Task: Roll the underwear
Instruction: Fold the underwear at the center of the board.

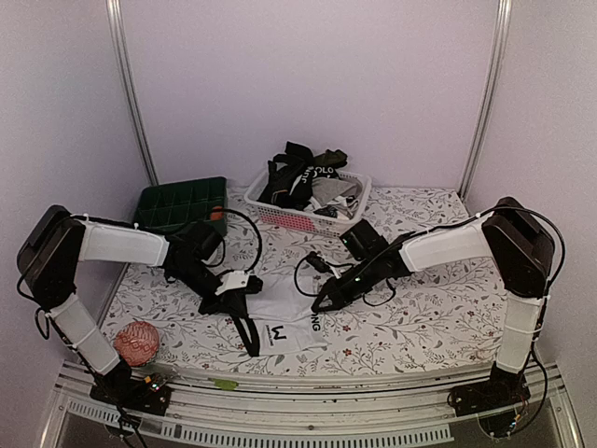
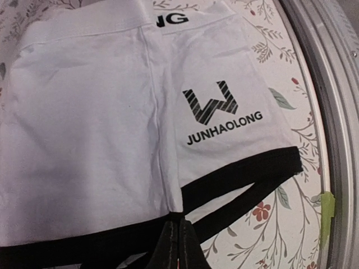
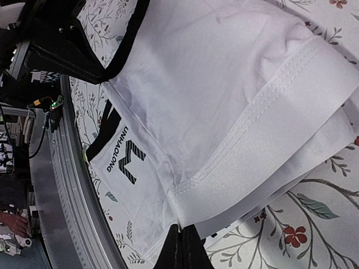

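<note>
Soft white underwear [image 1: 280,317] is lying limp, light; left gripper [image 2: 179,238] is pinching its black leg hem [image 2: 241,174], right gripper [image 3: 184,242] its waistband [image 3: 269,151].

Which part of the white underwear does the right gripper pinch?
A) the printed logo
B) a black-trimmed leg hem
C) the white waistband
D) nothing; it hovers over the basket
C: in the right wrist view the right gripper is shut on a corner of the wide stitched waistband of the white underwear.
</note>
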Tool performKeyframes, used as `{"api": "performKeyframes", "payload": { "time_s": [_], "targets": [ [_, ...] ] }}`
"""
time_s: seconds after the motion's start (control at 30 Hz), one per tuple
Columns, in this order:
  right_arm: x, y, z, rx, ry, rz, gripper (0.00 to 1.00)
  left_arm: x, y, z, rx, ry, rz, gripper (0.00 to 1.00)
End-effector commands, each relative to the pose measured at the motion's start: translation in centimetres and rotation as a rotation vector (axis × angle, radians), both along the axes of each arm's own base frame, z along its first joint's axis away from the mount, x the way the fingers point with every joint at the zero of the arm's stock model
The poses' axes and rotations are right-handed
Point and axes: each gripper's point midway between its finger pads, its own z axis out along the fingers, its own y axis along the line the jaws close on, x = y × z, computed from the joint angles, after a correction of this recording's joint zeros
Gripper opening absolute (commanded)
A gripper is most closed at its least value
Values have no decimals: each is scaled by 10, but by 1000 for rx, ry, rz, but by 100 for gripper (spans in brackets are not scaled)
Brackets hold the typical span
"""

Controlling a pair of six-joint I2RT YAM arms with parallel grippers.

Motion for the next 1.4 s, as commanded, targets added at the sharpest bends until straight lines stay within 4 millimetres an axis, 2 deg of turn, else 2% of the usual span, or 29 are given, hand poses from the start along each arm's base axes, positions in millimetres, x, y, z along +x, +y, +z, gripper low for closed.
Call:
{"api": "performKeyframes", "payload": {
  "time_s": [0.0, 0.03, 0.1, 0.17, 0.23, 0.33, 0.5, 0.63, 0.7, 1.07, 1.13, 1.27, 1.37],
  "targets": [
    [-25, -3, -20, -43, 46, 92, 0, -29, 3, -16, 49, 6, -76, 0],
    [-28, -3, -22, -46, 62, 93, 0, -31, 4, -18, 60, -1, -79, 1],
    [-30, -5, -23, -47, 84, 87, 16, -30, 6, -20, 70, -11, -71, 12],
    [-27, -4, -18, -34, 103, 66, 26, -28, 6, -20, 72, -15, -63, 22],
    [-20, -5, -13, -11, 128, 32, 30, -26, 5, -18, 69, -21, -55, 27],
    [-2, -4, -6, 20, 177, -47, 31, -21, 2, -16, 63, -32, -48, 31],
    [12, 3, 1, 42, 233, -113, 30, -18, 2, -16, 63, -45, -46, 32],
    [10, 3, -12, 13, 293, -132, 29, -15, 1, -15, 61, -57, -40, 32],
    [14, 8, -10, 14, 297, -134, 28, -14, 0, -15, 58, -58, -39, 33],
    [11, 17, -13, 32, 370, -119, 23, -9, -3, -20, 59, -54, -22, 38],
    [7, 16, -16, 20, 385, -110, 18, -9, -2, -21, 62, -55, -23, 38],
    [2, 12, -17, 3, 385, -98, 0, -11, -3, -20, 55, -55, -26, 36],
    [-1, 9, -15, -2, 383, -93, 0, -10, -6, -15, 37, -55, -25, 34]
  ]
}}
